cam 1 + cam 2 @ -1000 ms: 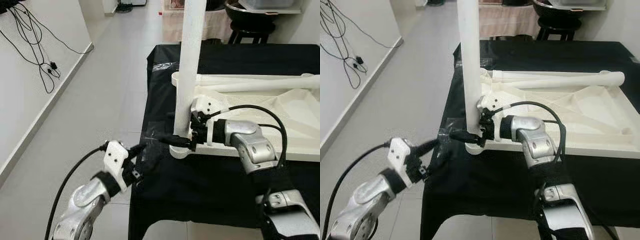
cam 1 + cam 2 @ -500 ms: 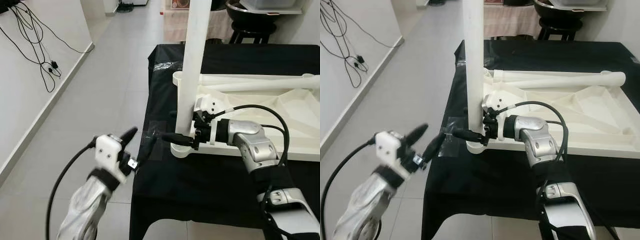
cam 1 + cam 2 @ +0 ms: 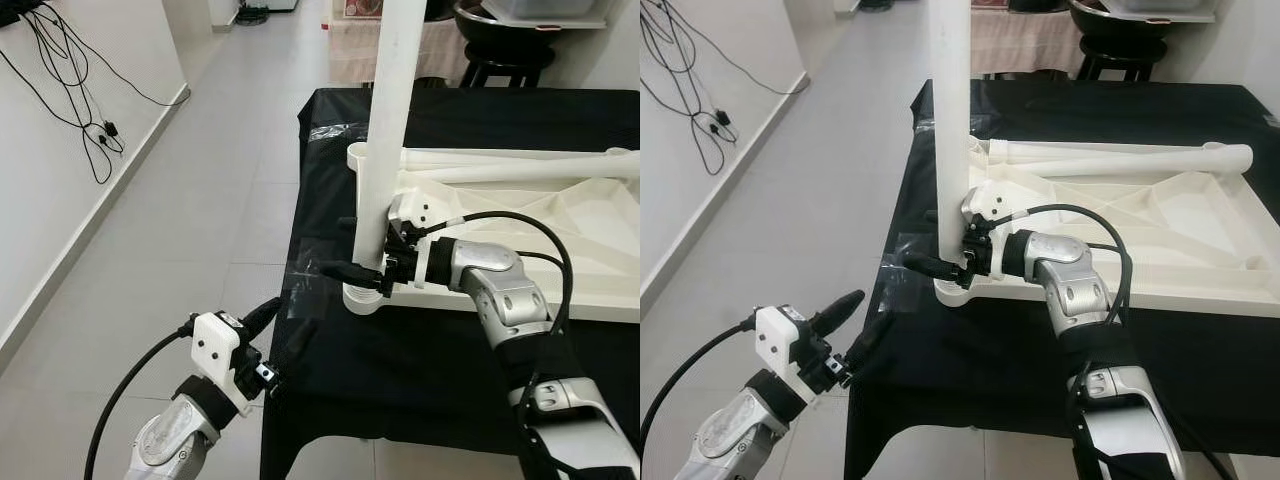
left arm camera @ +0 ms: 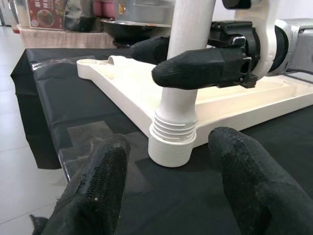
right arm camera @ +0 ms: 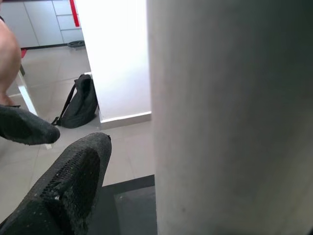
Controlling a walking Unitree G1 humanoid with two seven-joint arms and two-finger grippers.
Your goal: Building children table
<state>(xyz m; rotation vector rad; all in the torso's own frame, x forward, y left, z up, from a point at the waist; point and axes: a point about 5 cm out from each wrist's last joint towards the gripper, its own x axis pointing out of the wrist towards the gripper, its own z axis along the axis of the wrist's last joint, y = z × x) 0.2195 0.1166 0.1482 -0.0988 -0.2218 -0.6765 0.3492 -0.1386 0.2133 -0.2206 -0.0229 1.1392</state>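
Note:
A white children's table top (image 3: pixel 600 312) lies upside down on a black-covered table (image 3: pixel 420 370). One white table leg (image 3: pixel 395 100) stands upright in its near left corner socket (image 3: pixel 365 300). My right gripper (image 3: pixel 352 248) is shut on this leg just above the threaded base, one finger in front and one behind. In the left wrist view the threads (image 4: pixel 175 132) sit above the socket. My left gripper (image 3: pixel 283 328) hangs open off the table's near left edge, lower than the socket and apart from it, holding nothing.
A second white leg (image 3: pixel 520 165) lies across the upturned top. A clear plastic patch (image 3: pixel 300 275) sits on the cloth near the corner. Cables (image 3: pixel 70 100) hang on the left wall. A black stool (image 3: pixel 500 60) stands behind the table. Grey floor (image 3: pixel 200 200) lies to the left.
My left gripper has dropped lower and drawn back from the table corner, still open. The right gripper has stayed on the upright leg.

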